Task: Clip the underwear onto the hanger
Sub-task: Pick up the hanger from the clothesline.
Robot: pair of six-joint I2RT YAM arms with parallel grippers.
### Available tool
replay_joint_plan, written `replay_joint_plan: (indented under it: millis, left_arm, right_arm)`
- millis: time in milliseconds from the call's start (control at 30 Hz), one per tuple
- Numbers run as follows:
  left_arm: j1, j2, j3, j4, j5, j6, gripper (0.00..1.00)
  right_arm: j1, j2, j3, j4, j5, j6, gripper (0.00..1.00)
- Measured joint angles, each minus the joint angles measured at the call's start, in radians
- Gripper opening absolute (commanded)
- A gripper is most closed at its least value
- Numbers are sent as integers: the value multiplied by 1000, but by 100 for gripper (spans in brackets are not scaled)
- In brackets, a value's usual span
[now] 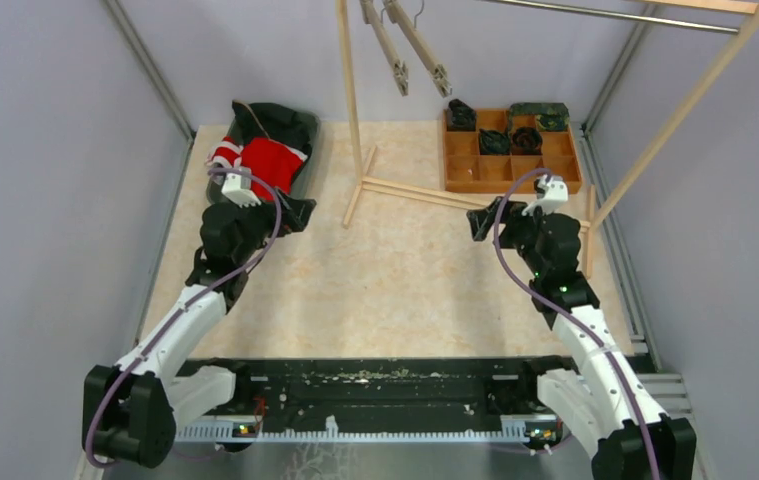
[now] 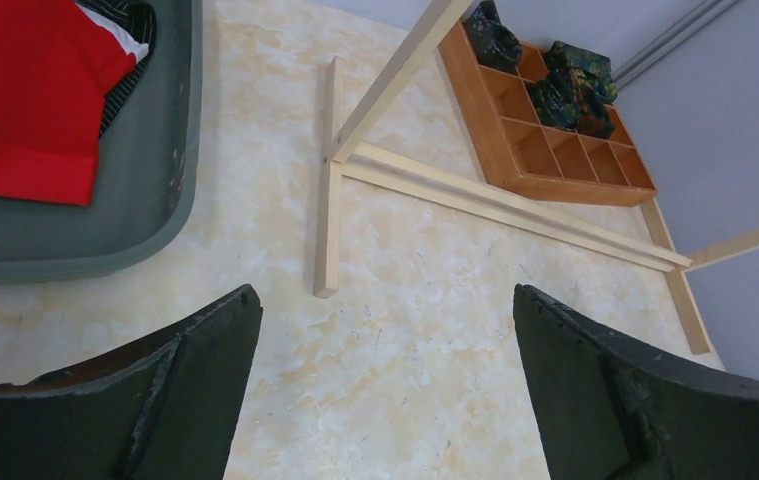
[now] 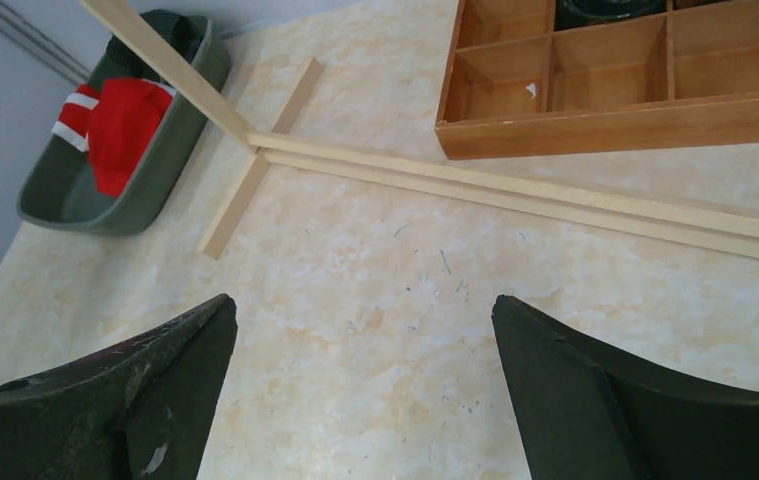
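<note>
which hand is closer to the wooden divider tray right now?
Right. The right hand sits just in front of the wooden divider tray, with the rack's base rail between them. The left hand is far off to the left, beside the gray bin.

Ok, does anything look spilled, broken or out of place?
Nothing serious: underwear sits in the tray, hangers hang inside the rack, the left gripper and right gripper are open, empty. Only pale specks litter the black strip at the near edge.

We saw a wooden rack [image 1: 350, 90] standing on the marbled table [image 1: 405, 290], a divided wooden tray [image 1: 511, 186] just behind its bottom rail, and a grey tub [image 2: 175, 150] at the left.
</note>
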Motion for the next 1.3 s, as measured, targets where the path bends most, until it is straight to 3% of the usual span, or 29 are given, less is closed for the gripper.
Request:
replay_joint_plan:
  millis: [367, 600, 1000, 1300]
  left_arm:
    - [0, -75, -1, -69, -69, -41, 100]
    - [0, -72, 10, -104, -51, -36, 100]
    - [-3, -54, 67, -110, 51, -5, 100]
    - [-5, 15, 116, -137, 40, 1, 100]
  right_arm:
    - [0, -21, 16, -75, 22, 6, 98]
    - [0, -23, 137, -167, 20, -11, 95]
    - [39, 48, 603, -258, 3, -39, 94]
    - [175, 264, 902, -293, 27, -109, 93]
